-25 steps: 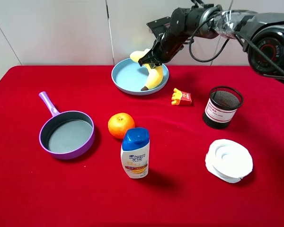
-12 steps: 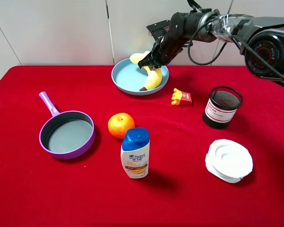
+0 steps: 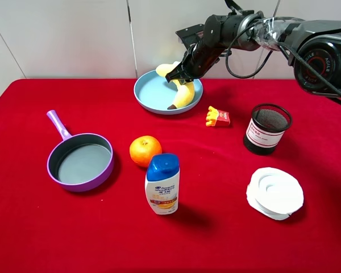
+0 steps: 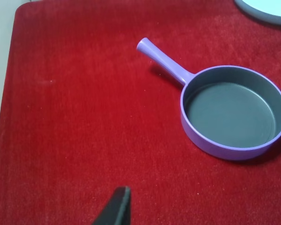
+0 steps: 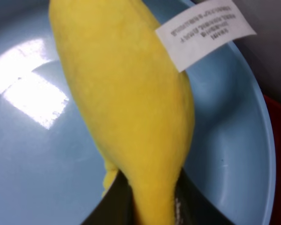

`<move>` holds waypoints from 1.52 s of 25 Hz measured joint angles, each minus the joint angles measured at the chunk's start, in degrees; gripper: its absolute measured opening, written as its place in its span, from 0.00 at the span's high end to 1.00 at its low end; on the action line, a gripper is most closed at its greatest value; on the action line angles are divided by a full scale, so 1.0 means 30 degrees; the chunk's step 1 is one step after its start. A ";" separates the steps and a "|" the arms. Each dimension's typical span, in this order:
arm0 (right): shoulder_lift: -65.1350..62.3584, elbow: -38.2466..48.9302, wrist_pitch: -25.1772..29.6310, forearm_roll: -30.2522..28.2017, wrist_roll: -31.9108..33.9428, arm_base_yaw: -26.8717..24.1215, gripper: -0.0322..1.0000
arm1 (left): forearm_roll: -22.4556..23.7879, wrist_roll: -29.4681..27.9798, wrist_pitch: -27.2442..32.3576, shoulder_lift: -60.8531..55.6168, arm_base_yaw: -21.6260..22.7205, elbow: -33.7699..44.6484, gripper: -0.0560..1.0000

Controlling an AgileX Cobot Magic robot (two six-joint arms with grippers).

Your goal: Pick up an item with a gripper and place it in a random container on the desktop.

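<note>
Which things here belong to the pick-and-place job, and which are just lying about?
In the job: banana, gripped by the right gripper; light-blue plate; red desktop.

Lying about: purple pan; orange; shampoo bottle; fries toy; black mesh cup; white roll.

The fries toy (image 3: 217,116) lies nearest the right pincer (image 3: 179,77), in front of it and a little to its right. The mesh cup (image 3: 266,128) stands farther right. Orange (image 3: 145,150), bottle (image 3: 162,183), pan (image 3: 79,162) and white roll (image 3: 274,193) sit well apart from it, toward the front.
</note>
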 joint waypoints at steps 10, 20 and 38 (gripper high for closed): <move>0.0000 0.0000 0.0353 0.0047 0.0000 0.0000 0.44 | 0.0000 0.0000 0.0000 0.0000 0.0000 0.0000 0.01; 0.0000 0.0000 0.1038 0.0499 0.0000 0.0000 0.30 | 0.0000 0.0000 0.0000 0.0000 0.0000 0.0000 0.01; -0.2688 0.0000 0.6011 0.0414 0.0000 0.0000 0.30 | 0.0000 0.0000 0.0000 0.0000 0.0000 0.0000 0.01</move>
